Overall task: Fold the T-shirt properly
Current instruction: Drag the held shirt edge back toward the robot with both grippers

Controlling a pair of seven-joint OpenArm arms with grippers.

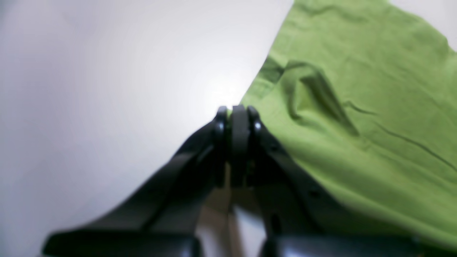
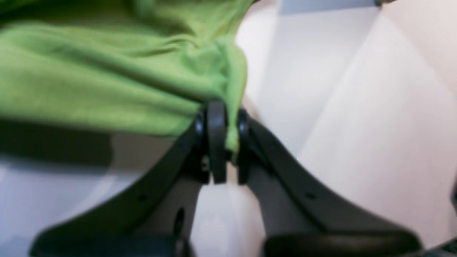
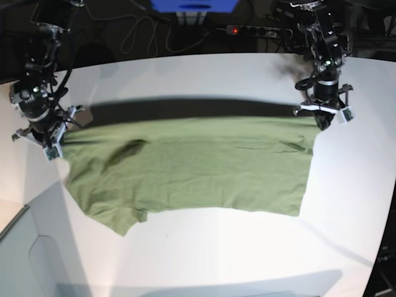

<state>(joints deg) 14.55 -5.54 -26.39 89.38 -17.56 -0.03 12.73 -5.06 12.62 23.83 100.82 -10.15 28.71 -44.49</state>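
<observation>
Holding: both grippers grip the T-shirt (image 3: 185, 164) at its two far corners.
T-shirt: olive green, stretched wide across the white tabletop (image 3: 204, 253); far edge raised between the two arms, near part lying on the tabletop.
Shadow: dark band on the tabletop just behind the raised far edge.
Right gripper (image 2: 223, 125): pinching a bunched corner of the T-shirt (image 2: 107, 82); a strip of fabric runs down between the pressed fingers (image 2: 216, 135). In the base view it sits at the left end of the shirt (image 3: 52, 139).
Left gripper (image 1: 237, 117): fingers pressed together at the shirt's edge (image 1: 357, 125); fabric between them not clearly visible in the wrist view, which is blurred. In the base view it sits at the shirt's far right corner (image 3: 323, 114), touching it.
Wrinkles: a dark fold near the right gripper; another crease toward the left gripper's end.
Near hem: uneven, hanging lower at the base view's left, with a small flap at the near left corner.
Background: power strip (image 3: 253, 29) and cables (image 3: 139, 31) behind the tabletop.
</observation>
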